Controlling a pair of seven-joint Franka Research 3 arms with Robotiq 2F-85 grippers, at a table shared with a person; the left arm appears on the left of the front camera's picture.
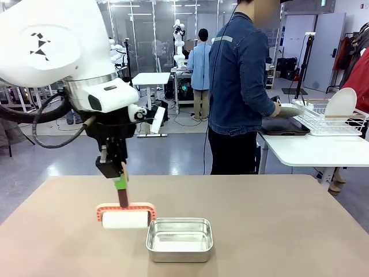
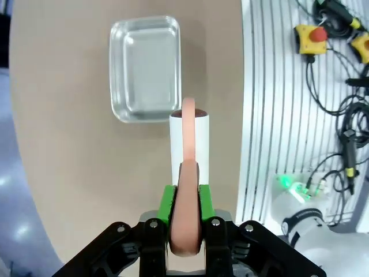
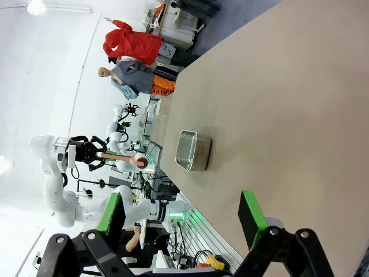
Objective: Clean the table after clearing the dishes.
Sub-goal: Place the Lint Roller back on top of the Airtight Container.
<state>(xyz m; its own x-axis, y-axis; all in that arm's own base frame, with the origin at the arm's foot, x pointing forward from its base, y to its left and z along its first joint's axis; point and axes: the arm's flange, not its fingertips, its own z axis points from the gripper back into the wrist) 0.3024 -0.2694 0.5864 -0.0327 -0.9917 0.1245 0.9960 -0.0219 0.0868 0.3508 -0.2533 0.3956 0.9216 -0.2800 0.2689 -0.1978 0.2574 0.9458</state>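
Note:
My left gripper (image 1: 121, 183) is shut on the salmon handle of a lint roller (image 1: 125, 220) and holds it upright. The roller's white roll lies low over the beige table (image 1: 277, 219), left of centre; I cannot tell if it touches. In the left wrist view the handle runs up between the green pads (image 2: 167, 202) to the roll (image 2: 202, 144). My right gripper (image 3: 181, 210) is open and holds nothing, above the table (image 3: 288, 86). A white plate (image 1: 340, 103) stands in the wire rack, beside a dark tray (image 1: 285, 128).
A shiny steel pan (image 1: 180, 239) sits just right of the roller, also in the left wrist view (image 2: 144, 69) and right wrist view (image 3: 193, 150). A person in a denim jacket (image 1: 239, 86) stands at the far side, hands at the small white table (image 1: 305, 150) on the right.

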